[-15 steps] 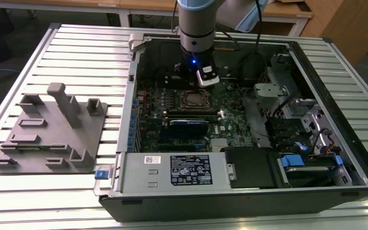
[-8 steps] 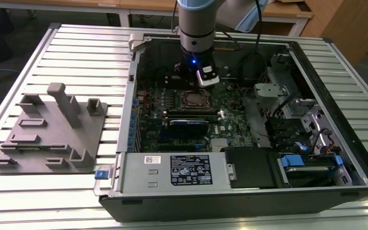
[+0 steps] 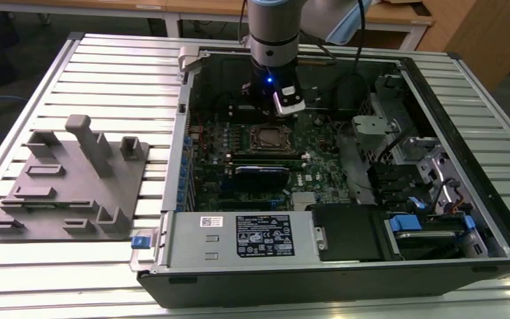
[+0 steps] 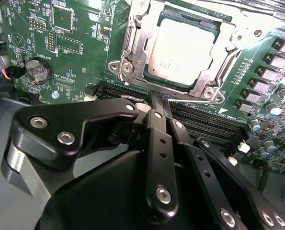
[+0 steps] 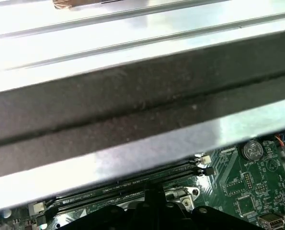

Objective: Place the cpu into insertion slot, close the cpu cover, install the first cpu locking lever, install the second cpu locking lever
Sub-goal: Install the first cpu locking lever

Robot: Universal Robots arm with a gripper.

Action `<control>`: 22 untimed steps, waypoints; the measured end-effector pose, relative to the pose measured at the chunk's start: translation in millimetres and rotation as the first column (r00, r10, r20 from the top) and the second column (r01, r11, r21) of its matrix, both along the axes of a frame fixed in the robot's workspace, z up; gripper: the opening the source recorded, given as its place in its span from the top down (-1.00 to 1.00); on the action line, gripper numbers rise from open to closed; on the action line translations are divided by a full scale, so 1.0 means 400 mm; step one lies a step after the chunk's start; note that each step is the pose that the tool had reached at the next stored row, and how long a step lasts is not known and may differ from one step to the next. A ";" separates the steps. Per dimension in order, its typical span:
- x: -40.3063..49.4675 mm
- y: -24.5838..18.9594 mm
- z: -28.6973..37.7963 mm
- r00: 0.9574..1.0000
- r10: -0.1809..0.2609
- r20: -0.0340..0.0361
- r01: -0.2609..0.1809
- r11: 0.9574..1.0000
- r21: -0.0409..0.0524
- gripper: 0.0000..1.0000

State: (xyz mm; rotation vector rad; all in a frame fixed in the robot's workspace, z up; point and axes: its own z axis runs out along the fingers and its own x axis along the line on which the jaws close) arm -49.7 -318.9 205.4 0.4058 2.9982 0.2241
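In the second wrist view the cpu [image 4: 180, 48], square with a dull silver top, lies in the insertion slot [image 3: 253, 139] on the green board. The cpu cover [image 4: 132, 45], a metal frame with a square window, lies flat over it. A thin metal lever rod [image 4: 192, 100] runs along the socket edge closest to my fingers. My gripper [image 4: 155, 98] is shut, its black fingers pressed together with nothing between them. Its tip sits just off that socket edge, by the rod. In the exterior view the gripper [image 3: 283, 111] hangs inside the open computer case, just behind the socket.
Long black memory slots [image 4: 204, 120] lie under the fingers. A coin battery [image 4: 39, 69] sits on the board. The case wall [image 5: 132, 110] rises close by. A grey fixture [image 3: 69, 179] stands on the slatted table at the exterior view's left. Drive bays [image 3: 414, 193] and cables are at the right.
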 end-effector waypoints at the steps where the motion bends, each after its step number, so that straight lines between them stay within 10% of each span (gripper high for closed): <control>1: 0.000 0.000 0.000 1.000 0.000 0.000 0.000 1.000 0.000 0.80; 9: 0.000 -0.001 0.016 1.000 0.000 0.000 0.000 1.000 0.009 0.80; 22: -0.001 -0.041 0.015 1.000 0.000 0.015 -0.002 0.997 0.080 0.80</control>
